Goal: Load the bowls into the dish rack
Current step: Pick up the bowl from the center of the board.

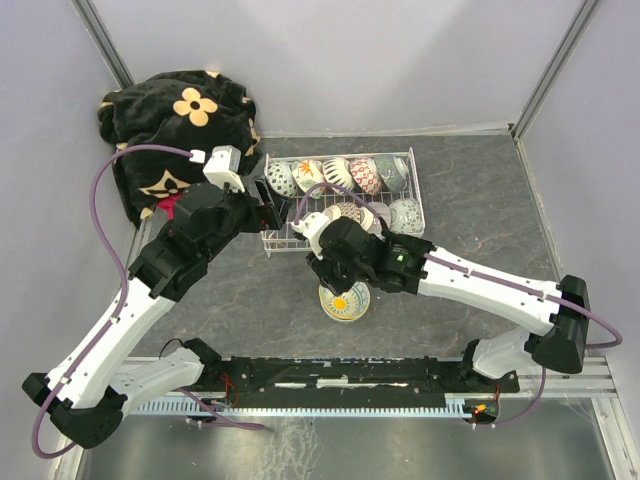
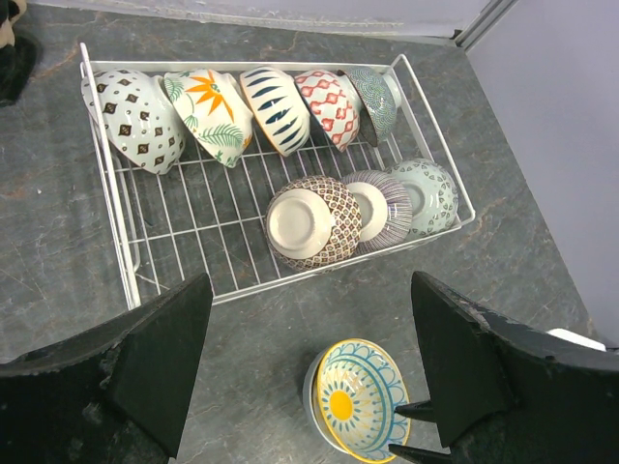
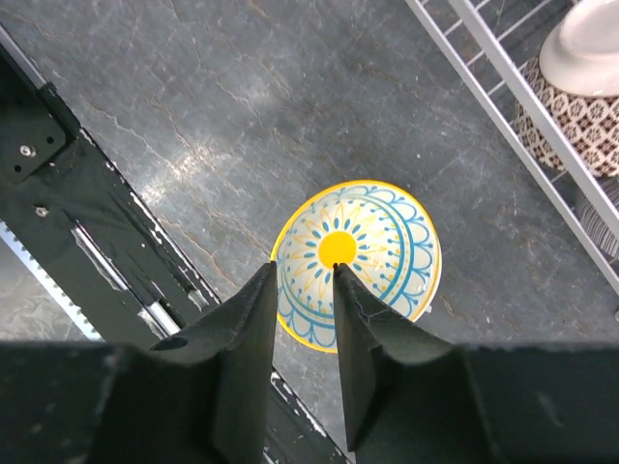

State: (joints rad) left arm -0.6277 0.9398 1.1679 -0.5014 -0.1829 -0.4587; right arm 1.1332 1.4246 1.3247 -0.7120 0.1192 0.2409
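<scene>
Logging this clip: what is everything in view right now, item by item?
dish rack: one, white wire, far centre of the table
bowls in the rack: eight, mixed patterns, five in the back row, three at the front right
yellow bowl: one, yellow and blue sunburst, on the table in front of the rack; it may sit on another bowl, unclear
blanket: one, black with tan flowers, far left corner
table: one, dark grey
left gripper: black, open, near the rack, holding nothing
right gripper: black, fingers narrowly apart, above the yellow bowl
</scene>
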